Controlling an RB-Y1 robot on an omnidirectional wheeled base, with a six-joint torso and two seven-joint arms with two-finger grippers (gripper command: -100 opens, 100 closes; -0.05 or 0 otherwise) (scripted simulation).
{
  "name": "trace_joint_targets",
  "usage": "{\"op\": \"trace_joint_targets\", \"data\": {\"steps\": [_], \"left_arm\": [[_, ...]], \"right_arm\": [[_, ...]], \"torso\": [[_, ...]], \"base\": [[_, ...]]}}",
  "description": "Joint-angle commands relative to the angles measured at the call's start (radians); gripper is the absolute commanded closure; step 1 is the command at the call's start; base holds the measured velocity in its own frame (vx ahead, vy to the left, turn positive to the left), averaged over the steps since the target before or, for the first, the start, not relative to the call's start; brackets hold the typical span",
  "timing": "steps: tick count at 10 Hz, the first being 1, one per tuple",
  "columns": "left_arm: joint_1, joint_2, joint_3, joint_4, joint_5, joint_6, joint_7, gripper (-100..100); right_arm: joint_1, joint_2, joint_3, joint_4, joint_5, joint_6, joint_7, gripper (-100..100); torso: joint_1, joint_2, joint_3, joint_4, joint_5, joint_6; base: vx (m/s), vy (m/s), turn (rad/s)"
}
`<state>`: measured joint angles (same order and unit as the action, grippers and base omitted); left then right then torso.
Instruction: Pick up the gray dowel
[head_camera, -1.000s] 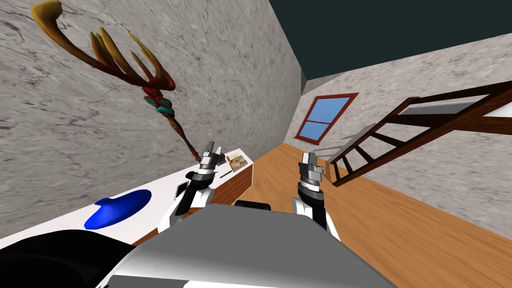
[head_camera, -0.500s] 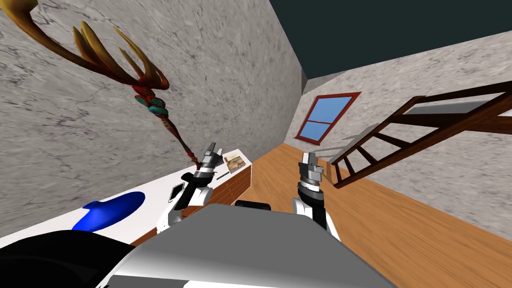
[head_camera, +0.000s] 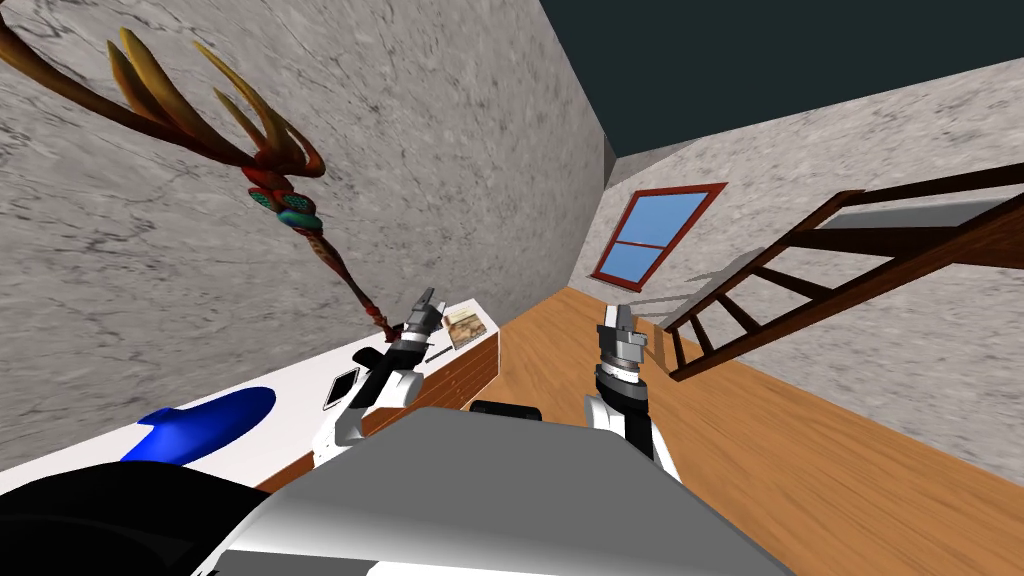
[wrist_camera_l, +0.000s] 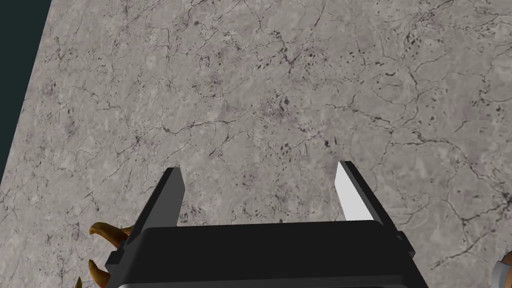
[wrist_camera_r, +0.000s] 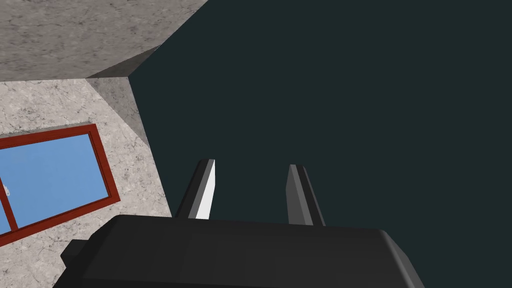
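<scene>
In the head view, the gray dowel is a thin dark rod lying flat on the white surface. It sits towards the surface's far end, between a small phone-like slab and a picture book. Nothing rests on it, so we judge it open to a grasp from above. Our left end effector is lifted over the same far end of the surface, near the dowel but above it, with its tips pointing up and away. We read this as a reaching pose, and the wrist must tip down before closing would do any good. Our right end effector is off the surface, over the wooden floor, which we take to be parked out of the way.

In the left wrist view, the left end effector faces the grey veined wall behind the surface. Its fingers are spread wide, with nothing between them and nothing touched.

In the right wrist view, the right end effector's fingers stand a narrower gap apart and are also empty.
</scene>
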<state>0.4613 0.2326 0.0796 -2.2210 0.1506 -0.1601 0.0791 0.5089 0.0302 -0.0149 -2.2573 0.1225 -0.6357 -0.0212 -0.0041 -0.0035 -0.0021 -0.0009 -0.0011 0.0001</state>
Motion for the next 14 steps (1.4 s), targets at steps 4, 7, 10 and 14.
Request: {"op": "trace_joint_targets", "data": {"steps": [4,7,10,14], "left_arm": [[-0.023,0.027,0.022,0.036,0.049,0.134,0.035,-100],[-0.046,0.048,0.045,0.069,0.093,0.247,0.068,-100],[-0.057,0.059,0.056,0.087,0.114,0.318,0.085,-100],[-0.082,0.077,0.080,0.128,0.151,0.443,0.118,-100]], "right_arm": [[0.000,0.000,0.000,0.000,0.000,0.000,0.000,0],[0.000,0.000,0.000,0.000,0.000,0.000,0.000,0],[0.000,0.000,0.000,0.000,0.000,0.000,0.000,0],[0.000,0.000,0.000,0.000,0.000,0.000,0.000,0]], "torso": [[0.000,-0.001,0.000,0.000,0.000,0.000],[0.000,0.000,0.000,0.000,0.000,0.000],[0.001,0.000,0.000,0.000,0.000,0.000],[0.001,0.000,0.000,0.000,0.000,0.000]], "base": [[0.055,-0.067,0.015],[0.056,-0.070,0.014],[0.047,-0.050,0.011],[0.042,-0.046,0.006]]}}
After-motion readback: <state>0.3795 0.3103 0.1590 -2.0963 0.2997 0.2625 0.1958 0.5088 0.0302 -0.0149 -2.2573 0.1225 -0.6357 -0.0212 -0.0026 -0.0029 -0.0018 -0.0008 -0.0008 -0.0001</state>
